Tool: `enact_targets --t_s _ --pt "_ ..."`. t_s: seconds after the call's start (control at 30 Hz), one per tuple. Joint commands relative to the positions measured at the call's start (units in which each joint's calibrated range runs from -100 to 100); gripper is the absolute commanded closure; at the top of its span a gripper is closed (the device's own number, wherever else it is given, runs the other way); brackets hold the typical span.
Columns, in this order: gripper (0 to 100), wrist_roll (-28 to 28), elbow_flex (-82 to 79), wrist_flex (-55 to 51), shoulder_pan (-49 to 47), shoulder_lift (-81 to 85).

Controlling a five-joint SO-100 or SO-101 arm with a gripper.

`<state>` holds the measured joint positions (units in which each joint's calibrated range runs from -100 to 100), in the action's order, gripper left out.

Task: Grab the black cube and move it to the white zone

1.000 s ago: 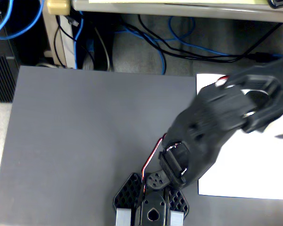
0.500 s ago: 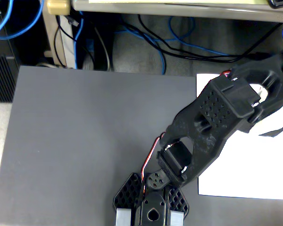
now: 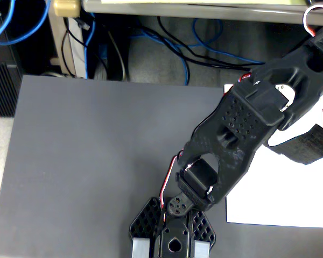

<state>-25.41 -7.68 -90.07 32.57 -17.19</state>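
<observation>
Reaching: the black arm [image 3: 231, 134] stretches from the worktop's [image 3: 97, 161] near edge toward its right edge.
Black cube [image 3: 307, 144]: lying on the white zone [image 3: 280, 193], near that sheet's far right side.
Gripper: mostly cut off; its grip cannot be told, possibly letting go.
</observation>
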Motion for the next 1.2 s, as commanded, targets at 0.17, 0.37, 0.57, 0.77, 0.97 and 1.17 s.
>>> enact_targets --t_s 0.17,0.37,0.57,0.77,0.97,1.17 --pt "69 -0.5 0.0 -4.2 -0.8 19.6" --pt "69 0.0 -8.2 -4.8 -0.9 39.0" --pt "99 3.3 -8.2 -4.0 -12.6 51.4" --pt "99 8.8 -7.5 -4.0 -17.5 60.5" --pt "99 13.1 -8.2 -4.0 -20.7 81.6" --pt "99 17.5 -8.3 -4.8 -36.7 88.8"
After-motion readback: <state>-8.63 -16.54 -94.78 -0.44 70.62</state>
